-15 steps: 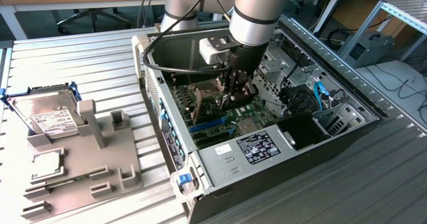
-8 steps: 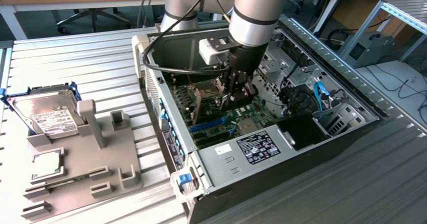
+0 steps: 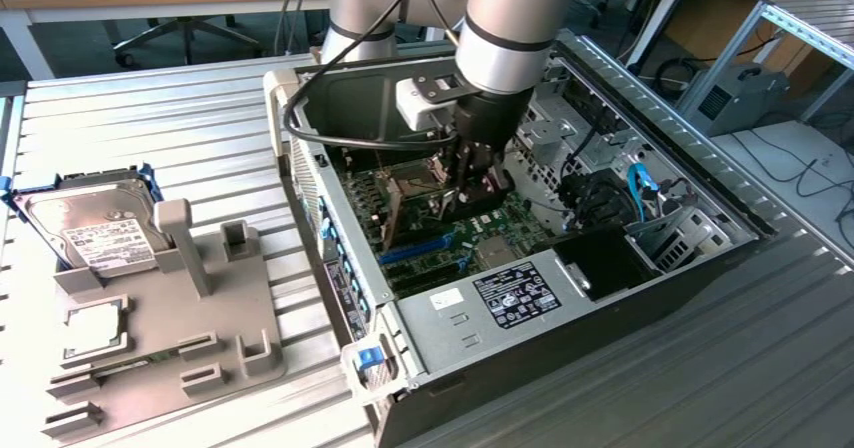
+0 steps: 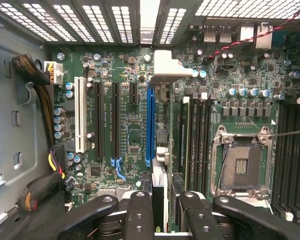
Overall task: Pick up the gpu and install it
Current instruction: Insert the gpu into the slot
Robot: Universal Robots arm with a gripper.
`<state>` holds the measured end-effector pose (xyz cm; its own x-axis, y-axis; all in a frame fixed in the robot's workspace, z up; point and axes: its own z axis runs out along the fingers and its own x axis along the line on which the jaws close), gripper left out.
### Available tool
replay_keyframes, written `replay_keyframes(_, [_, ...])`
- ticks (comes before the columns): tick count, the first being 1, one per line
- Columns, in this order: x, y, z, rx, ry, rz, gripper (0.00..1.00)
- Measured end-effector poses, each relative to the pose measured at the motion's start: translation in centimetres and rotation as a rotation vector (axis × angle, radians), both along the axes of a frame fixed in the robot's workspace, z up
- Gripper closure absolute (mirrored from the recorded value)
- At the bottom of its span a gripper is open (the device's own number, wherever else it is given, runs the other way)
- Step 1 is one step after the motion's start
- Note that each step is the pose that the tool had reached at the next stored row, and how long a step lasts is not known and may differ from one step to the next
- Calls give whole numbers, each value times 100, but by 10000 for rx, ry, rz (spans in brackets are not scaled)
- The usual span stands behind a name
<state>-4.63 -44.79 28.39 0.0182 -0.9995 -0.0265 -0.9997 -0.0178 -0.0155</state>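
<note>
Where the ribbed metal tabletop [image 3: 160, 118] runs across the exterior view, an open black computer case [image 3: 694, 268] lies on its side, with wooden desks and an office chair base behind it. One grey arm [image 3: 514, 28] reaches down into the case, and its gripper [image 3: 470, 190] sits low over the green motherboard [image 3: 461, 233]. In the wrist view the two black fingers [image 4: 140, 212] pinch the gpu [image 4: 159, 170], a slim dark card held edge-on with its silver bracket end [image 4: 165, 67] toward the perforated rear wall, standing just beside the one blue slot [image 4: 150, 125]; whether it is seated cannot be told. Near that slot stand one white slot [image 4: 80, 115] and an empty square processor socket [image 4: 242, 167]. On the exterior view's left, one grey moulded holder tray [image 3: 227, 318] carries one silver hard drive [image 3: 87, 223] and one square silver processor chip [image 3: 94, 328].
</note>
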Motion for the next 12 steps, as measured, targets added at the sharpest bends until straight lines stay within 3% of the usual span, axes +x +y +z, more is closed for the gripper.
replay_keyframes(10, [-35,-6,-4,0,1,0,74])
replay_keyframes(11, [-49,-9,-6,-3,2,-109,74])
replay_keyframes(12, [-78,-22,-12,0,0,-557,74])
